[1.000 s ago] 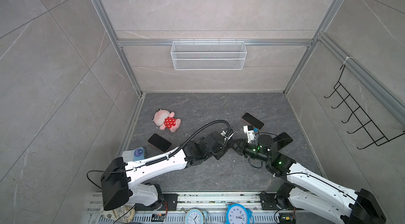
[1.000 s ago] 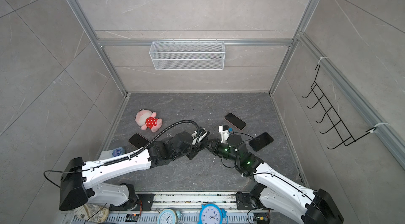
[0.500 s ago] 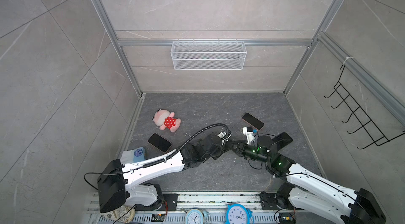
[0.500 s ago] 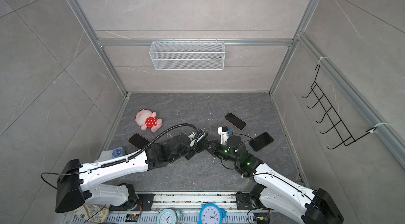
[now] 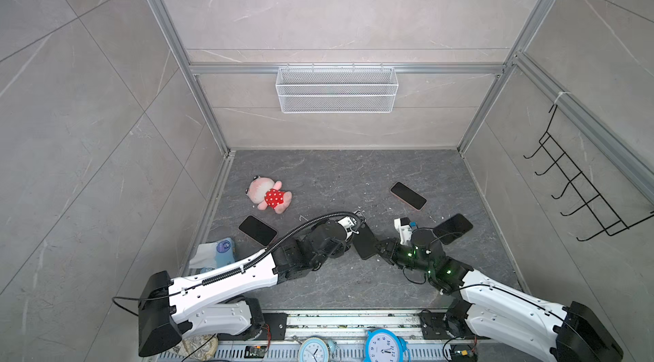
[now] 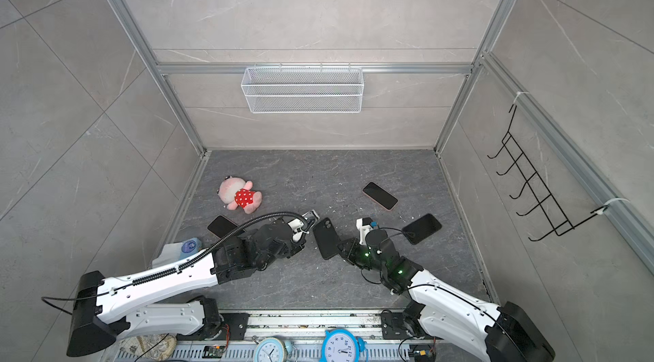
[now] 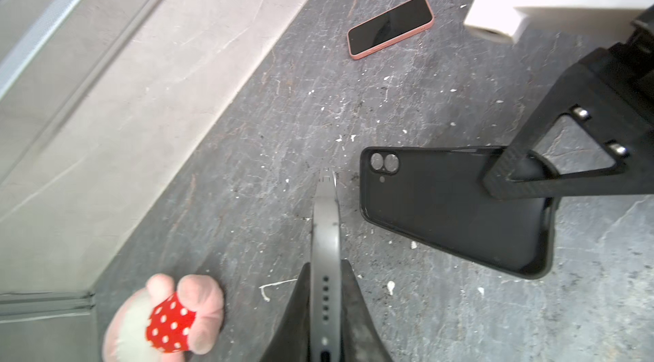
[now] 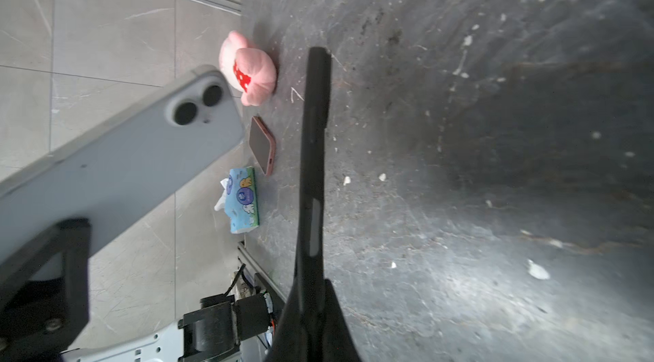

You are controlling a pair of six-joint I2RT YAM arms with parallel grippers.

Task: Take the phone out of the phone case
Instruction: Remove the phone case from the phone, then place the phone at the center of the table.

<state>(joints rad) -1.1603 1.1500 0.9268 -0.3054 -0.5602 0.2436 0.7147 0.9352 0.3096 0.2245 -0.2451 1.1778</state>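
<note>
Now the phone (image 7: 325, 222) is out of its case (image 7: 442, 208)
The left gripper (image 7: 325, 271) squeezes the grey phone's flat sides, just beside the empty black case pinched in the right gripper (image 8: 313, 293); hold tight, pull them apart slowly, no twisting

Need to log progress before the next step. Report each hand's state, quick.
Left hand: closed, holding the phone.
Right hand: closed, holding the empty phone case.
</note>
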